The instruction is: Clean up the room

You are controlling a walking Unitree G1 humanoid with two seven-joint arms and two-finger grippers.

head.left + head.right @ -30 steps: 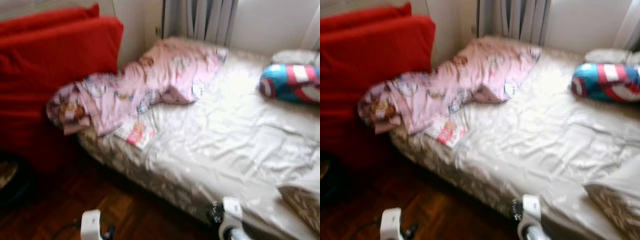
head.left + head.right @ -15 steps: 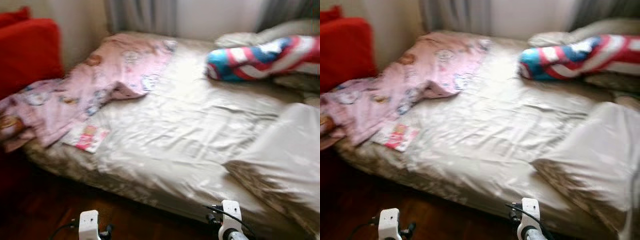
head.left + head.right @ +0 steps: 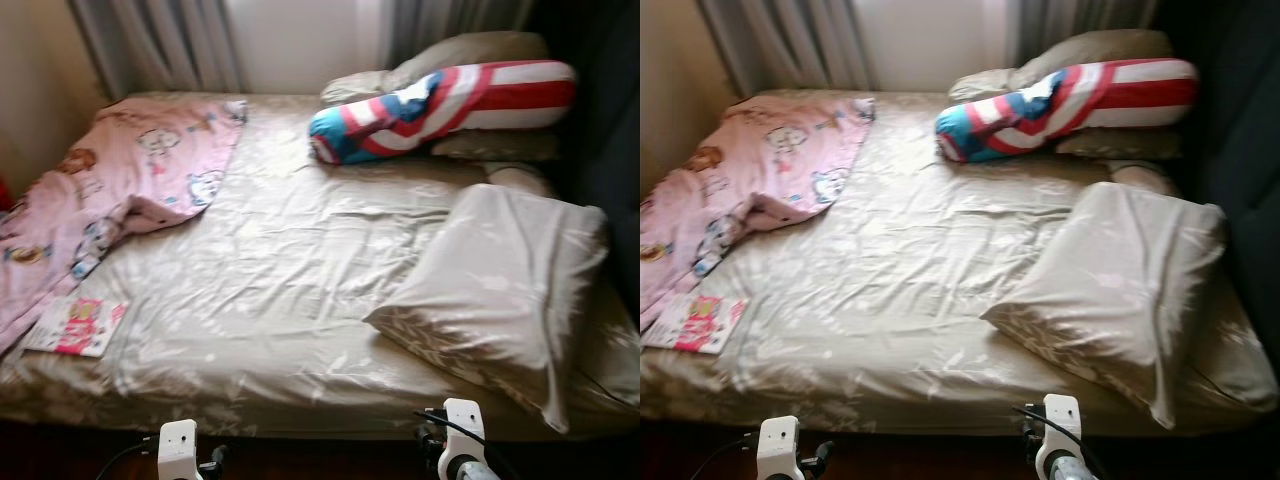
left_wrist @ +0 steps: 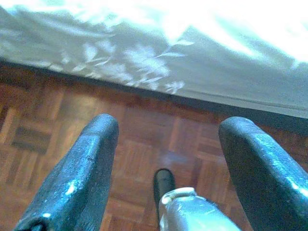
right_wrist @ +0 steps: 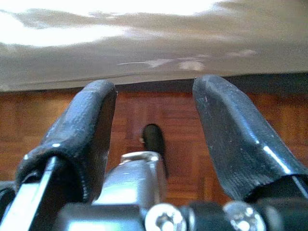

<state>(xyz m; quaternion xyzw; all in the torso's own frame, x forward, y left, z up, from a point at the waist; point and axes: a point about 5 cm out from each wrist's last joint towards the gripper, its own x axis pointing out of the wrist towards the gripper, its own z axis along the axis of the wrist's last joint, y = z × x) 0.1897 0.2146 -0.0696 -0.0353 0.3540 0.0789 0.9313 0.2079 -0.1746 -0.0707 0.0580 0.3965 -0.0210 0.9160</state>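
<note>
While both arms hang low at the bed's (image 3: 300, 300) near edge, a pink blanket (image 3: 120, 180) and booklet (image 3: 75, 327), its print illegible, lie at its left. Left gripper (image 4: 166, 139): fingers spread, empty, above parquet floor (image 4: 57, 120). Right gripper (image 5: 154, 115): likewise apart, empty.

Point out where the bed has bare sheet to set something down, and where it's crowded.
Widest bare patch: mid-bed sheet, between the pink blanket and the beige pillow. A narrower strip runs along the near edge, right of the booklet. The head end is crowded by the striped bolster and stacked pillows.
</note>
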